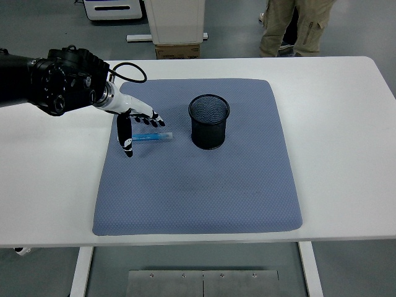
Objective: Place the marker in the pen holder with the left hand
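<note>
Left hand (137, 120): fingers spread, empty, over blue marker (153, 137) lying on mat, left of frame centre. Mesh pen holder (209, 121): empty; grasp, placing outstanding.

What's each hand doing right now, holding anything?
Left hand: open, fingers spread over the blue marker on the mat, not gripping it.
Right hand: not in view.

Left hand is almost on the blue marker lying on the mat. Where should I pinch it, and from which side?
Pinch the slim blue marker across its barrel near the middle, coming straight down from above. It lies flat on the grey-blue padded mat, running left-right, so only its top and long sides are free. The left hand hangs over its left end, fingers spread.
</note>
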You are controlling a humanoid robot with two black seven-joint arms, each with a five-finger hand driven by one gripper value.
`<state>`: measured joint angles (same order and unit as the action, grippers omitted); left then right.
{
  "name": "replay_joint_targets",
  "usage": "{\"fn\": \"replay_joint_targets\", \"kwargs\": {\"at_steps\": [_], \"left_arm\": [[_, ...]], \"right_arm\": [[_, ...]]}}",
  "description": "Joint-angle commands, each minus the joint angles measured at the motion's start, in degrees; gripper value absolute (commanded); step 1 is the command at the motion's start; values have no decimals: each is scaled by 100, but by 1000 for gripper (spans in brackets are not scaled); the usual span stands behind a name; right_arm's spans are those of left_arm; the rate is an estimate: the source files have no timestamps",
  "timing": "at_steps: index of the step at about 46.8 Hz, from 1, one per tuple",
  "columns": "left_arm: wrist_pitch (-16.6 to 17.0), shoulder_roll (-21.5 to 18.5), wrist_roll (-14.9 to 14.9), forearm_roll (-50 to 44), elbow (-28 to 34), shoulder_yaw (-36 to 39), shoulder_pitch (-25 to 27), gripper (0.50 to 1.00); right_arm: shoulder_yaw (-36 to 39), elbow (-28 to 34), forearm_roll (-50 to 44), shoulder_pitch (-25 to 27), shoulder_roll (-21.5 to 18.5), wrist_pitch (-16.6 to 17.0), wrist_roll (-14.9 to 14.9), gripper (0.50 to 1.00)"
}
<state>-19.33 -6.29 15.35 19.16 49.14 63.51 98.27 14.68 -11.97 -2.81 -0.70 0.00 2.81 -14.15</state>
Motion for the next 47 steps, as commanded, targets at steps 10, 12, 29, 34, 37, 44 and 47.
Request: {"fn": "replay_joint_targets", "kwargs": {"at_steps": [10,12,29,34,37,44,47], "left_arm": [[-9,84,-23,44,-1,-14,-9,980],[-9,101,-23,62,-1,-23,-9,962],[-9,198,-23,290,-1,-225,-9,812],[-9,207,-23,290,-1,-216,-9,812],[0,207,-23,299,-1,-216,-18,812],[52,198,-32,519,-1,-216,-27,812],[96,198,-41,545,-1,-216,-27,812]], "right_arm": [[0,1,0,0,0,0,0,1000],[0,1,0,0,0,0,0,1000],[0,1,0,0,0,0,0,1000],[0,1,0,0,0,0,0,1000],[-8,1,0,0,0,0,0,1000],[-9,1,0,0,0,0,0,1000],[0,1,0,0,0,0,0,1000]]}}
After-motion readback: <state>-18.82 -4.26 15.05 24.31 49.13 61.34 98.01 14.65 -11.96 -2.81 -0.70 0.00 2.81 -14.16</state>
